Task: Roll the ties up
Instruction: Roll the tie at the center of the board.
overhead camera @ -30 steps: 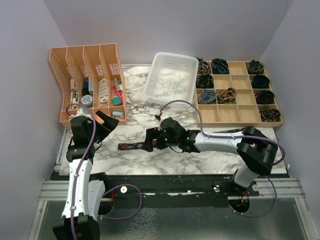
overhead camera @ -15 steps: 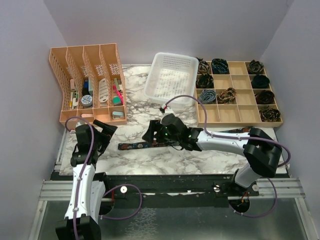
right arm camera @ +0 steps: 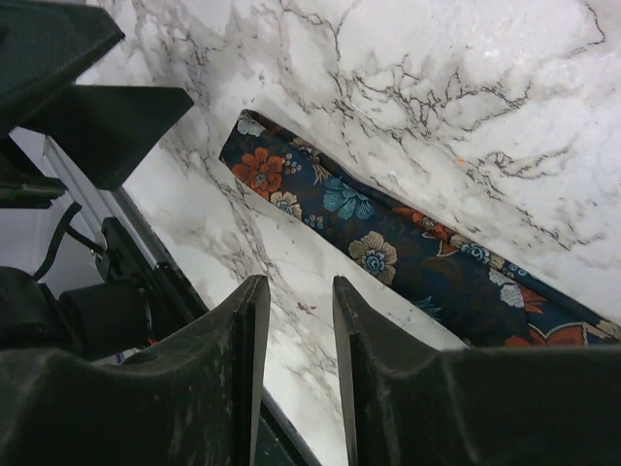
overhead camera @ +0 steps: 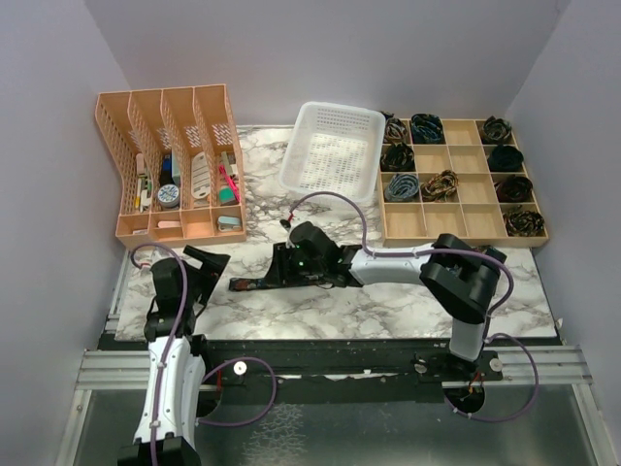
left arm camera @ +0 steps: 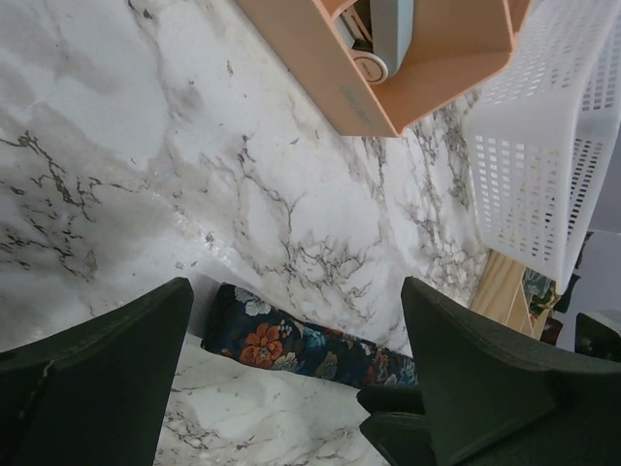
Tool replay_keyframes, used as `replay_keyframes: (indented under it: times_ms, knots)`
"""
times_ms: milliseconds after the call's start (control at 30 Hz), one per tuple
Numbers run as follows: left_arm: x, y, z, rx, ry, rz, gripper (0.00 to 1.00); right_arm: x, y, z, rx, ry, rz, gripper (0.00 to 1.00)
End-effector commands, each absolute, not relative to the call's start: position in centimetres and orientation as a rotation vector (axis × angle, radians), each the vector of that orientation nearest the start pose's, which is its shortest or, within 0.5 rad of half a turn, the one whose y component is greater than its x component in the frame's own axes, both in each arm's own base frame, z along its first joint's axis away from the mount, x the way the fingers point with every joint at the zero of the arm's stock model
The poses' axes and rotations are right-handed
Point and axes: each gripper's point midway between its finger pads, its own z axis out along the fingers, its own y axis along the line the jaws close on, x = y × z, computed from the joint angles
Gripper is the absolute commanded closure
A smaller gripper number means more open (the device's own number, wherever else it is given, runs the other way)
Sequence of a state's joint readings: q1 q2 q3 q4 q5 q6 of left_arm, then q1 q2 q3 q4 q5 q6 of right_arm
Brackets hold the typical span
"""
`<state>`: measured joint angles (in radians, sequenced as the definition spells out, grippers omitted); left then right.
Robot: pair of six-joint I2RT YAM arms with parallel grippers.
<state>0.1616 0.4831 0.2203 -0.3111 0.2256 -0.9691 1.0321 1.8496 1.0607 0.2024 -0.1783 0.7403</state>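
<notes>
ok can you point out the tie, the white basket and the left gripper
tie (left arm camera: 291,348), left wrist view, on its flowered end
white basket (overhead camera: 335,155), top external view, on its bare mesh floor
left gripper (left arm camera: 296,291), left wrist view, midway between its open fingertips

Open marble (overhead camera: 388,303) front-R, organizer (overhead camera: 110,121) & basket (overhead camera: 335,109) block back — R claw (overhead camera: 276,274) crowds tie (overhead camera: 246,284) mid-table

Tie (overhead camera: 250,283): dark navy, red-blue floral print; unrolled, flat on marble table (overhead camera: 388,311), lying sideways.

Right hand (right arm camera: 299,291) (fingers (right arm camera: 194,388) narrowly parted) over marble table (right arm camera: 437,97) beside flat floral tie (right arm camera: 374,257).
</notes>
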Motion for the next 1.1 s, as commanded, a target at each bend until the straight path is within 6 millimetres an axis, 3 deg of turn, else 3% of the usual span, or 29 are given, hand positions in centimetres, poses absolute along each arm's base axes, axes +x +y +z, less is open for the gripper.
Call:
replay_keyframes:
  times_ms: [0, 233, 300, 467, 567, 667, 733, 867, 1067]
  knots:
    - [23.3, -2.9, 6.8, -1.037, 1.955, -0.641, 0.11, 20.9, 46.0, 7.4, -0.386, 2.423, 1.112, 0.63]
    - [22.5, -3.7, 4.8, -0.926, 1.942, -0.677, 0.14, 20.5, 46.2, 5.2, -0.518, 2.459, 1.017, 0.66]
    - [22.7, -3.7, 5.7, -0.871, 1.917, -0.667, 0.14, 20.5, 46.5, 4.7, -0.563, 2.463, 1.003, 0.67]
    - [22.4, -4.4, 5.5, -0.872, 1.922, -0.713, 0.15, 20.6, 47.5, 5.3, -0.568, 2.45, 1.004, 0.69]
    - [22.3, -4.8, 5.3, -0.865, 1.941, -0.722, 0.16, 20.9, 47.7, 4.5, -0.566, 2.462, 0.98, 0.69]
    - [22.0, -5.5, 4.9, -0.842, 1.974, -0.749, 0.18, 21.4, 46.9, 2.8, -0.549, 2.526, 0.872, 0.7]
    - [22.0, -6.1, 4.9, -0.797, 1.991, -0.771, 0.17, 21.7, 46.3, 1.6, -0.521, 2.563, 0.803, 0.78]
    - [22.0, -6.6, 4.4, -0.775, 2.044, -0.77, 0.15, 22.5, 43.3, -1.3, -0.435, 2.634, 0.561, 0.82]
    - [21.2, -7.1, 2.3, -0.835, 2.151, -0.767, 0.15, 22.9, 42.2, -2.4, -0.46, 2.634, 0.471, 0.83]
